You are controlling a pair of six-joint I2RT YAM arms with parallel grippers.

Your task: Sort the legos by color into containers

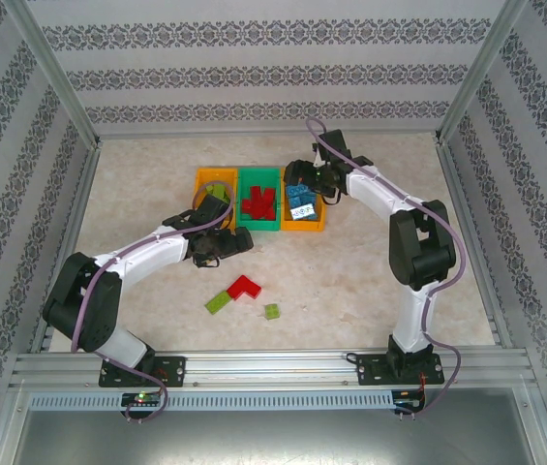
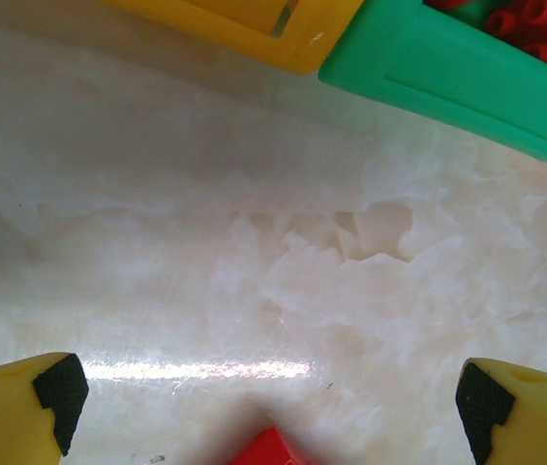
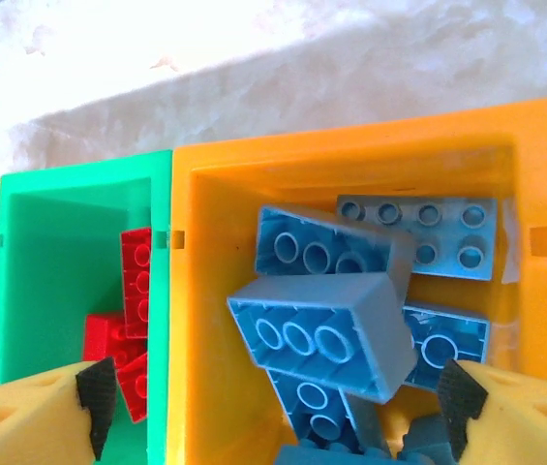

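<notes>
I see my left gripper (image 2: 271,392) wide open and empty, low over the table (image 2: 157,252), below the containers (image 1: 259,228) at upper centre. My right gripper (image 3: 278,395), also open and empty, hangs over blue legos (image 3: 321,329) in the right orange bin (image 3: 205,310).

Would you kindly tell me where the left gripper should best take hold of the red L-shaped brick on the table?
Probably from straight above, with the left gripper closing across the free leg of the red L-shaped brick. It lies flat, and its other leg sits right beside a lime green brick, leaving little finger room there.
</notes>
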